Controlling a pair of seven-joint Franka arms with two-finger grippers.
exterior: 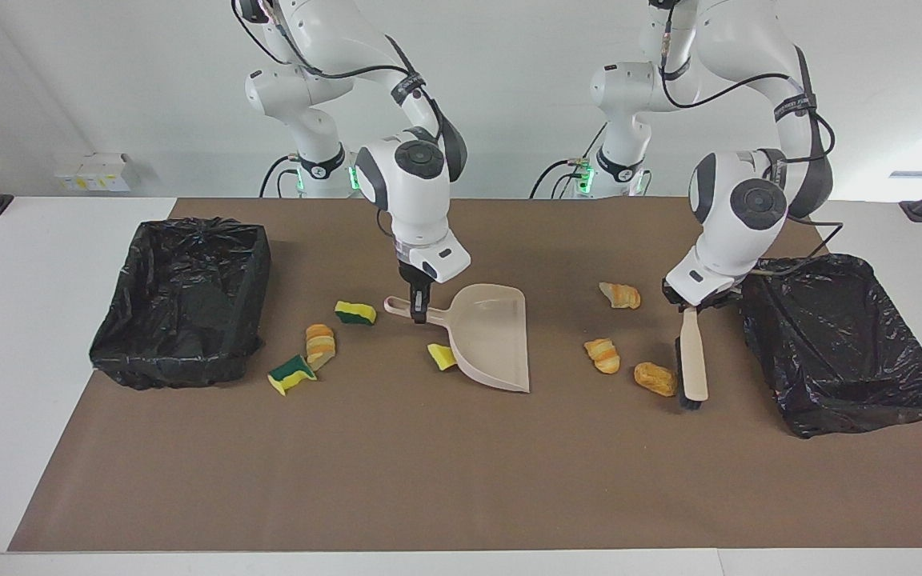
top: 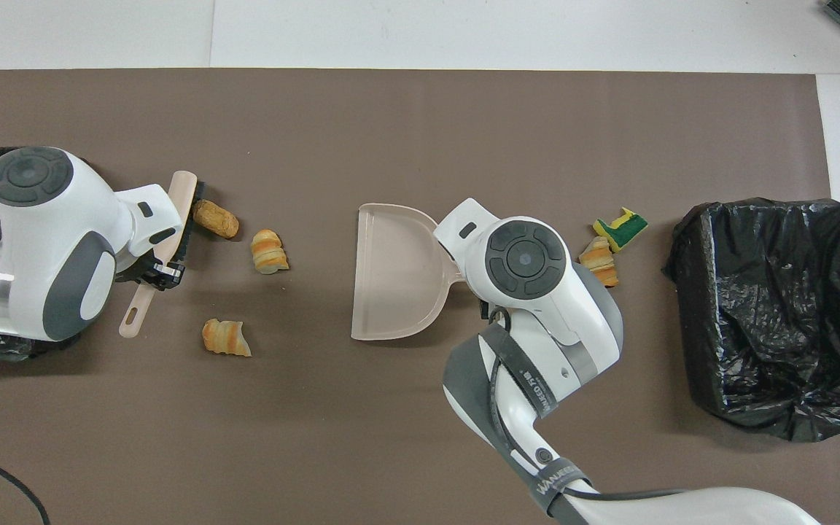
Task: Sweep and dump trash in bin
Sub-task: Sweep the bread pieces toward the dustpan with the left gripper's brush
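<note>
My right gripper (exterior: 418,308) is shut on the handle of the beige dustpan (exterior: 493,336), which rests on the mat with its mouth toward the left arm's end. My left gripper (exterior: 689,308) is shut on the handle of the beige brush (exterior: 693,364). The brush's bristles are down beside one bread scrap (exterior: 655,378). Two more bread scraps (exterior: 603,354) (exterior: 619,295) lie between brush and dustpan. A yellow sponge chunk (exterior: 441,355) sits against the dustpan's side. Two green-backed sponge pieces (exterior: 355,312) (exterior: 291,374) and a bread piece (exterior: 320,344) lie toward the right arm's end.
A black-lined bin (exterior: 181,304) stands at the right arm's end of the brown mat (exterior: 461,480). Another black-lined bin (exterior: 845,344) stands at the left arm's end, close beside the brush. In the overhead view the left arm (top: 41,240) covers most of that bin.
</note>
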